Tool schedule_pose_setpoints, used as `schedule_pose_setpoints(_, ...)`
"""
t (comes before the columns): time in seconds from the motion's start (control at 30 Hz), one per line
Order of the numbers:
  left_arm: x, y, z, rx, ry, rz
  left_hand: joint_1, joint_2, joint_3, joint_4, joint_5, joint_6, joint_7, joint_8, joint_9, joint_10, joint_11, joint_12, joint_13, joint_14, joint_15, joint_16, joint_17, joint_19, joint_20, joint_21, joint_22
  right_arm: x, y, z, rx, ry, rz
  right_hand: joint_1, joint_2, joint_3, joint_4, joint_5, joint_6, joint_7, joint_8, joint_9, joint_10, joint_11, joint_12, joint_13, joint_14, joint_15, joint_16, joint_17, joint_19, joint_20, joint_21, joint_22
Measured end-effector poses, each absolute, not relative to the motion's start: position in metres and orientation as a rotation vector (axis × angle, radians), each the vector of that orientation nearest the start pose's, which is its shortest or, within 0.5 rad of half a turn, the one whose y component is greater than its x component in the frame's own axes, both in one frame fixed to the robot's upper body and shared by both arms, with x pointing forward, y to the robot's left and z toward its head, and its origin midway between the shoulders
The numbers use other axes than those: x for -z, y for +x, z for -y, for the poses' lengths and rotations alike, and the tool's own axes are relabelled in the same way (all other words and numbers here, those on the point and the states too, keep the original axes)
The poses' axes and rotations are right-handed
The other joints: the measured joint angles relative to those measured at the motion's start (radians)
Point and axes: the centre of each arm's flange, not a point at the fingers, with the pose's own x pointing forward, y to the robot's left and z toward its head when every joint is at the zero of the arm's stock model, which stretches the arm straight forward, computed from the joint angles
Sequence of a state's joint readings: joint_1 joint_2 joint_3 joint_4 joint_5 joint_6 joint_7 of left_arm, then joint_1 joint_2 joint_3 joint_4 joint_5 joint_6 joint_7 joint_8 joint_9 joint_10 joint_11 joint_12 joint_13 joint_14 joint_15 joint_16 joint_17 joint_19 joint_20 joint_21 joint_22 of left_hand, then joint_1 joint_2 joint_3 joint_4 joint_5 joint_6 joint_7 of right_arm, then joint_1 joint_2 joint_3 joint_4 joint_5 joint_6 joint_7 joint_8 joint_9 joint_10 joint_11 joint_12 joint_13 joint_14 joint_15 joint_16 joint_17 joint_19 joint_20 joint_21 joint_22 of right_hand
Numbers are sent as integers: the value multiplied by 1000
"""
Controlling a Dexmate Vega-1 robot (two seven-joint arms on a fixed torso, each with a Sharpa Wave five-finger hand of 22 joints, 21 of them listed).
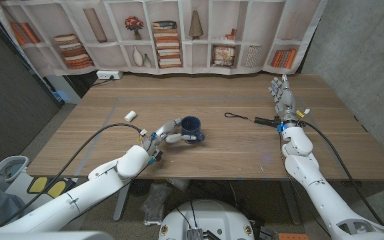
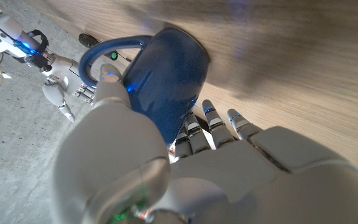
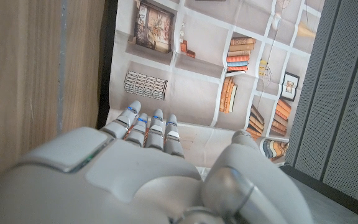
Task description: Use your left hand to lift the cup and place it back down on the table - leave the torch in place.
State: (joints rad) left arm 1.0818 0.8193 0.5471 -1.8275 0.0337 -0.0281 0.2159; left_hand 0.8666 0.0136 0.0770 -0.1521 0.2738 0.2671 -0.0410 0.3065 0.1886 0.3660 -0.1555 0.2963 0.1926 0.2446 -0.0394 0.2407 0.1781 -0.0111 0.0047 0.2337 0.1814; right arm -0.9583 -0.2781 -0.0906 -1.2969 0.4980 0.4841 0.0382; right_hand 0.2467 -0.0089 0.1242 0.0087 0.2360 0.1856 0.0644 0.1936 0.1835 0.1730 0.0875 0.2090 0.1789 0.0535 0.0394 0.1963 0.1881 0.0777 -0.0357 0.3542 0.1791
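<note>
Left hand [image 1: 167,133], just left of centre, wraps its fingers around the cup [image 1: 192,129] standing on the worktop [image 1: 245,153]. Farther right, the torch [image 1: 267,121] lies lengthwise beside the right hand [image 1: 282,97], fingers apart, holding nothing.

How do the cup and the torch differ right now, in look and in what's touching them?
The cup is blue, rounded and handled; the torch is a slim dark stick with a cord loop. The left hand has its fingers around the cup; the torch lies untouched, beside the right hand. The cup sits mid-table, the torch further right. Both are on the table.
</note>
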Motion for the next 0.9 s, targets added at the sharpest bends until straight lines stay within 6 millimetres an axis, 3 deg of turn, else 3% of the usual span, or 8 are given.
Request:
schedule_pose_setpoints(0.17, 98, 556, -210, 214, 814, 593, 0, 0, 6, -6, -15, 23, 16, 5, 0, 13, 12, 0, 1, 12, -2, 0, 1, 11, 11, 3, 2, 39, 621, 321, -26, 197, 807, 0, 0, 0, 0, 0, 0, 0, 0, 0, 0, 0, 0, 0, 0, 0, 0, 0, 0, 0, 0, 0)
schedule_pose_setpoints(0.9, 95, 550, -212, 177, 780, 600, 6, 13, 16, -13, -42, 75, 25, 3, -1, 26, 23, -9, 1, 22, -2, -5, 1, 15, 15, 3, 3, 40, 618, 323, -26, 183, 798, 0, 0, 0, 0, 0, 0, 0, 0, 0, 0, 0, 0, 0, 0, 0, 0, 0, 0, 0, -8, 0)
